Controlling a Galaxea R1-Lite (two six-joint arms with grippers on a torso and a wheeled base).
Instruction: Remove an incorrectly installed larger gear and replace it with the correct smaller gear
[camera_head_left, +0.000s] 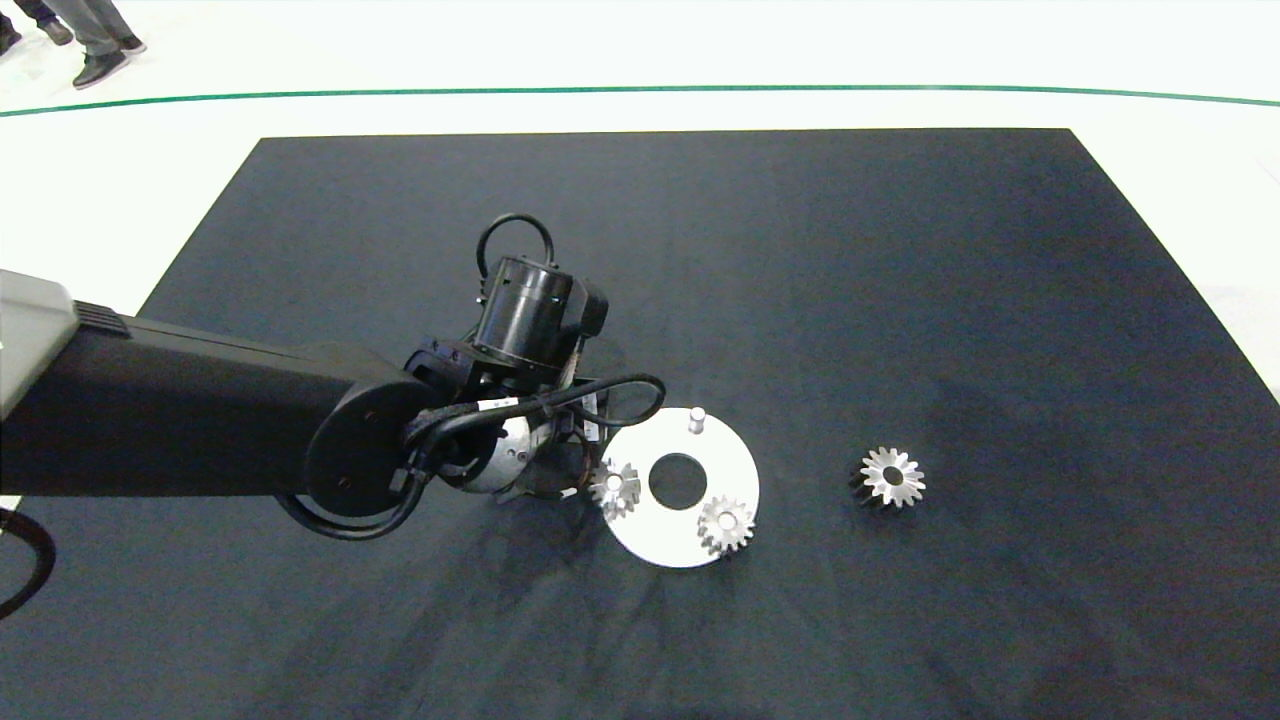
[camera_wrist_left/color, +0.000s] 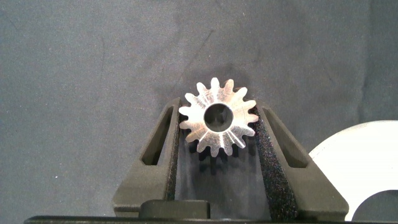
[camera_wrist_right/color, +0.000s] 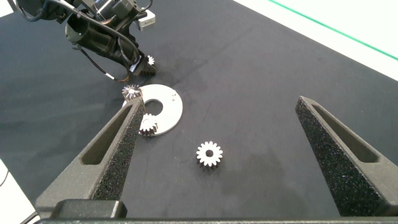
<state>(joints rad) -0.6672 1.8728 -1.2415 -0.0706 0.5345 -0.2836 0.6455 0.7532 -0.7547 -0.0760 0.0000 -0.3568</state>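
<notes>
My left gripper (camera_wrist_left/color: 217, 109) is shut on a smaller gear (camera_wrist_left/color: 217, 118), silver with short teeth, held just above the dark mat beside the white disc (camera_head_left: 735, 470); my wrist hides this gear in the head view. Two more small gears sit on the disc, one at its left edge (camera_head_left: 615, 487) and one near its front (camera_head_left: 725, 523). A bare peg (camera_head_left: 697, 418) stands at the disc's far side. The larger gear (camera_head_left: 891, 476), star-toothed with a blackish body, lies on the mat to the right of the disc. My right gripper (camera_wrist_right/color: 217, 102) hangs open and empty, well off to the right.
The black mat (camera_head_left: 900, 250) covers the whole table. A person's shoes (camera_head_left: 100, 65) show beyond the table at the far left. A green line (camera_head_left: 640, 89) runs across the white surface beyond the mat.
</notes>
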